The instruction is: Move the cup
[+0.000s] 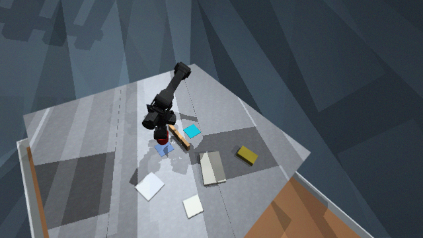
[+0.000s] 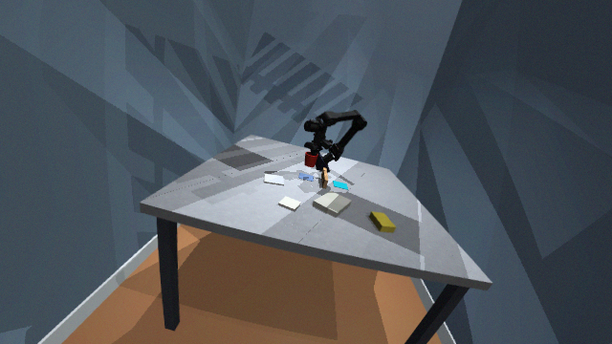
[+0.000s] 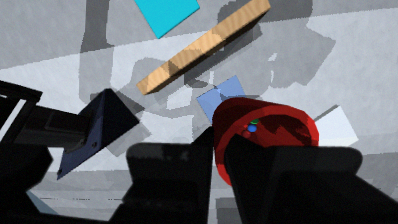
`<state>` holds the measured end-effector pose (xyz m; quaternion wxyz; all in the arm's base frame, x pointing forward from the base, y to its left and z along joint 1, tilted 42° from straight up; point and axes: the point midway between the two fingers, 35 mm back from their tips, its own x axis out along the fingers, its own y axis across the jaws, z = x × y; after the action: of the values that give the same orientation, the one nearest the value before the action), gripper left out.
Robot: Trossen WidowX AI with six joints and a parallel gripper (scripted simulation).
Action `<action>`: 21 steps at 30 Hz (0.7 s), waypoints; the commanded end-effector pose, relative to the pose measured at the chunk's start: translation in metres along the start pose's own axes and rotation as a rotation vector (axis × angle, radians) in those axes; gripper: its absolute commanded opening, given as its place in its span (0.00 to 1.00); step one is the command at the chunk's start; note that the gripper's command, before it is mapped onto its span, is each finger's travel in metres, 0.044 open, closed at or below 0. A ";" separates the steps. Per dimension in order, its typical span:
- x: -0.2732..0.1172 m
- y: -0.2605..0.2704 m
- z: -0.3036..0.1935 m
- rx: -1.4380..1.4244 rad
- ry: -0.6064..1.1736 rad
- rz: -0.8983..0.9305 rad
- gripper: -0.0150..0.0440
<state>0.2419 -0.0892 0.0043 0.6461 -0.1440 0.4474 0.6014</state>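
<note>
The red cup [image 1: 162,141] [image 2: 311,160] [image 3: 306,117] is raised above the blue pad [image 1: 164,150] [image 2: 306,177] [image 3: 233,86], roughly upright. A blue marble [image 3: 252,128], a green marble [image 3: 254,121] and a reddish one [image 3: 247,134] show inside it. My gripper [image 3: 216,130] is shut on the cup's wall, one finger inside and one outside. In the top and exterior views the fingers are too small to make out. The cyan pad [image 1: 192,131] [image 2: 340,184] [image 3: 168,14] lies beyond the wooden bar, with nothing on it.
A wooden bar [image 1: 179,137] [image 2: 325,178] [image 3: 202,49] stands between the two pads. A large pale slab [image 1: 208,168] [image 2: 330,203], a yellow block [image 1: 247,155] [image 2: 382,222] and two white tiles [image 1: 150,186] [image 1: 193,206] [image 2: 273,180] [image 2: 290,203] lie farther from the arm's base.
</note>
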 end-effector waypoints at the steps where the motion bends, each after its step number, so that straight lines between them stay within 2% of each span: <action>1: 0.000 0.000 0.000 0.000 0.000 0.000 0.25; 21: -0.001 0.011 0.019 -0.002 0.002 0.002 0.25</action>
<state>0.2406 -0.0782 0.0154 0.6443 -0.1473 0.4477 0.6023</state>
